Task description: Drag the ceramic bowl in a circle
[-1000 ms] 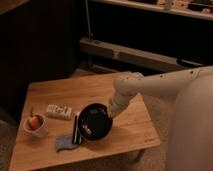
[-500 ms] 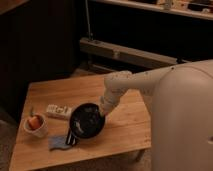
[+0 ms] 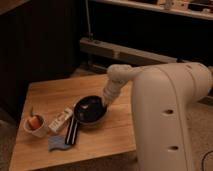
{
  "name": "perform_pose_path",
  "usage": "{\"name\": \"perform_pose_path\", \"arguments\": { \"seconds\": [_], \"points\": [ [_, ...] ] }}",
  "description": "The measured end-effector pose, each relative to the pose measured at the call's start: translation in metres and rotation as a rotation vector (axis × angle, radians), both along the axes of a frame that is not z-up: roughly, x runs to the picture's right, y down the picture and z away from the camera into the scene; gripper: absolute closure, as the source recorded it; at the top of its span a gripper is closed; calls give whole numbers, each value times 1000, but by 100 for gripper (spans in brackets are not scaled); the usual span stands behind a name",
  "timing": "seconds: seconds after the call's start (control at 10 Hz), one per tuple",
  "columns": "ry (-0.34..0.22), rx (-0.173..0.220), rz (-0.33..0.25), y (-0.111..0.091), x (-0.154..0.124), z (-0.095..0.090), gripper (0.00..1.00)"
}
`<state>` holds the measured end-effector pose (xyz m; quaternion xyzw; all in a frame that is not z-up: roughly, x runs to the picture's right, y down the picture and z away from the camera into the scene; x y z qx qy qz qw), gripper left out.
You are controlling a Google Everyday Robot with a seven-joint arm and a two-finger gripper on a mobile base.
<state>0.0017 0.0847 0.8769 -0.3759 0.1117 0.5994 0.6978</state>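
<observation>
The ceramic bowl [image 3: 89, 110] is a shallow, glossy black bowl lying near the middle of the wooden table [image 3: 55, 90]. My gripper [image 3: 106, 103] reaches down from the white arm and meets the bowl's right rim. The arm comes in from the right and covers the table's right side.
A small pale cup [image 3: 36, 125] with orange contents stands at the table's left front. A white packet [image 3: 60, 120] and a dark striped item [image 3: 72, 131] lie just left of the bowl. A blue cloth [image 3: 56, 143] lies in front. Dark shelving stands behind.
The bowl and my gripper have moved away from the front edge.
</observation>
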Motion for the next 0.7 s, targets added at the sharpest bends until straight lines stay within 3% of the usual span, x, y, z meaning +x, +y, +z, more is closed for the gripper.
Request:
{"name": "perform_pose_path", "arguments": {
  "seconds": [0.4, 0.7],
  "points": [
    [66, -36, 66, -7, 18, 25, 86],
    [125, -53, 107, 3, 57, 26, 86]
  ]
}}
